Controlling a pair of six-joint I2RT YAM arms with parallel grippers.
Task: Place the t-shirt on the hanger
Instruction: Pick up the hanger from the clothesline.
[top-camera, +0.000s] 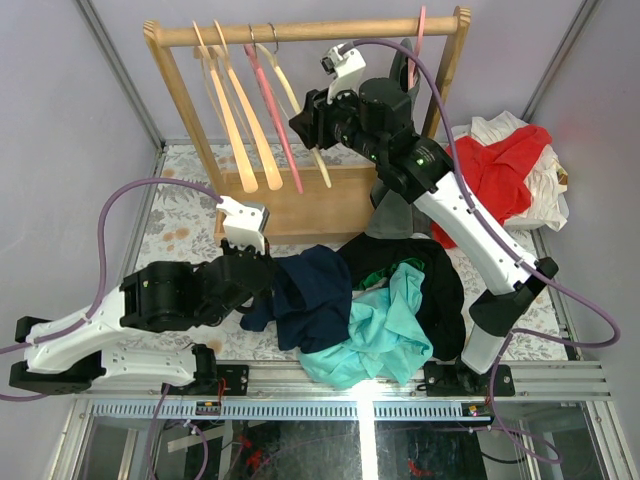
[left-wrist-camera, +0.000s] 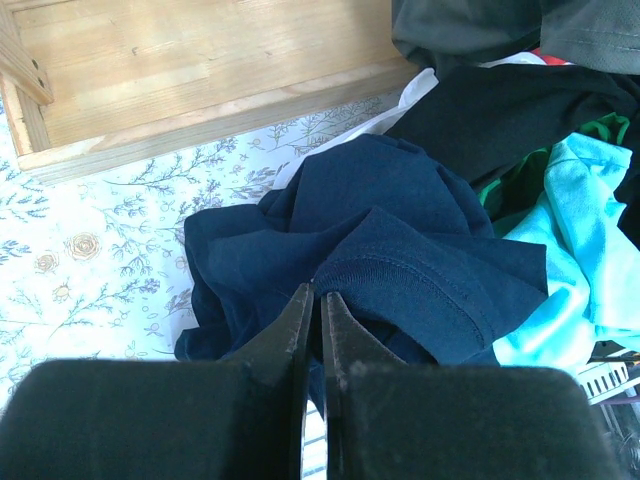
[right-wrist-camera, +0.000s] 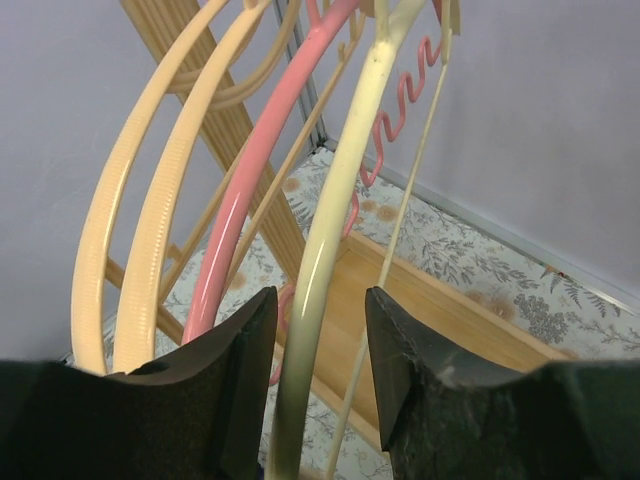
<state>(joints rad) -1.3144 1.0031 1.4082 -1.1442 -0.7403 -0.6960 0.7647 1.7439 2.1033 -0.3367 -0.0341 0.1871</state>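
The navy t-shirt (top-camera: 315, 295) lies crumpled on the table, just in front of the rack's base. It fills the middle of the left wrist view (left-wrist-camera: 400, 230), with its ribbed collar edge at my fingertips. My left gripper (top-camera: 265, 272) (left-wrist-camera: 318, 292) is shut on a fold of the t-shirt beside that collar. The cream hanger (top-camera: 322, 170) hangs on the rack rail among other hangers. My right gripper (top-camera: 305, 125) (right-wrist-camera: 320, 292) is open, with one arm of the cream hanger (right-wrist-camera: 330, 240) passing between its jaws, closer to the left one.
The wooden rack (top-camera: 300, 30) also holds two light-wood hangers (top-camera: 235, 130) and pink hangers (top-camera: 275, 110). A black garment (top-camera: 430, 270) and a teal top (top-camera: 385, 325) lie right of the t-shirt. A grey-green top (top-camera: 395, 215) hangs behind. Red and white clothes (top-camera: 510, 170) are piled at the far right.
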